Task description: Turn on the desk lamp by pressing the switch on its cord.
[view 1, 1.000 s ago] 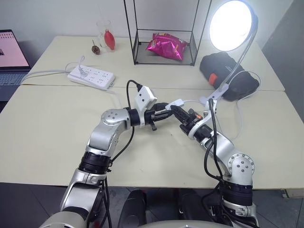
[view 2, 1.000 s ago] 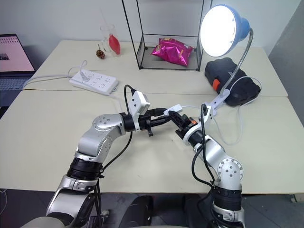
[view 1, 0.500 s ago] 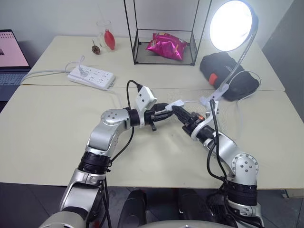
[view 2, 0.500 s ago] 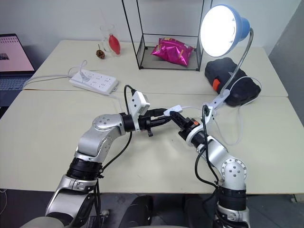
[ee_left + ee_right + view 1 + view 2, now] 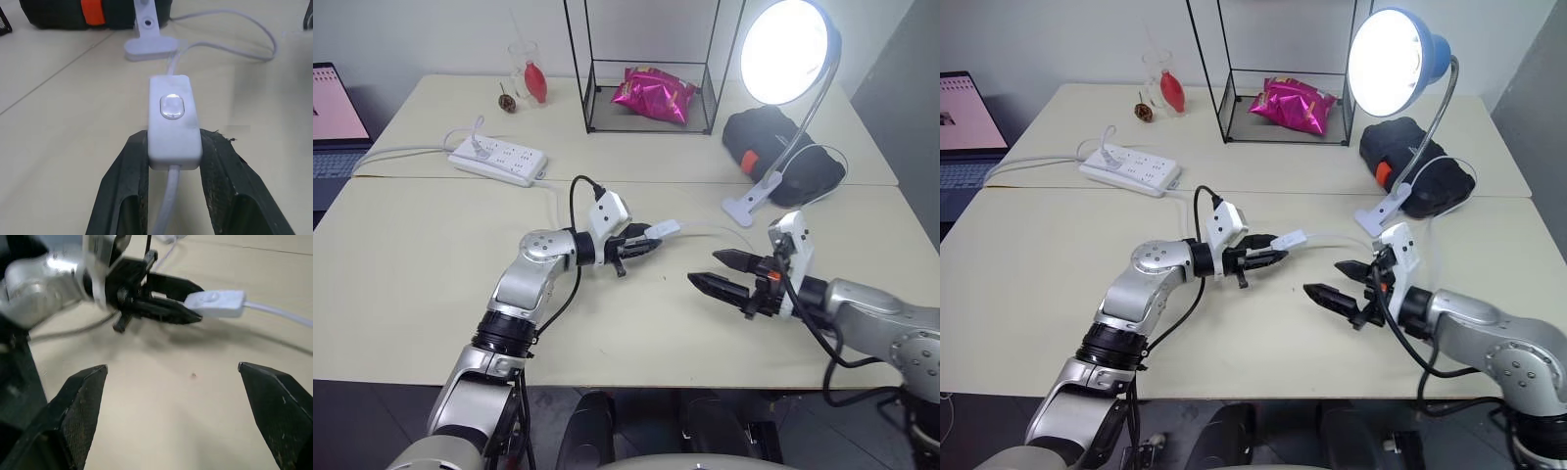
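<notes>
The desk lamp [image 5: 788, 51] is lit, its bulb glowing inside the blue-rimmed shade, and its white clamp base [image 5: 749, 201] rests on the table. The thin white cord [image 5: 705, 227] runs from the base to the small white switch [image 5: 666, 230]. My left gripper [image 5: 649, 246] is shut on the switch [image 5: 173, 120], pinching its near end well above the tabletop. My right gripper [image 5: 717, 273] stands open with nothing in it, a hand's width to the right of the switch [image 5: 215, 303] and nearer the table's front edge, its fingers pointing toward it.
A white power strip [image 5: 499, 160] lies at the back left. A wire-frame box [image 5: 590, 98] holds a pink bag [image 5: 656, 93], and a black case [image 5: 783, 147] sits behind the clamp. A glass [image 5: 524, 64] and a laptop [image 5: 333, 108] stand far left.
My right gripper has opened and drawn back from the switch, toward the right and the table's front. The left gripper has sunk a little with the switch in it. The lamp stays lit.
</notes>
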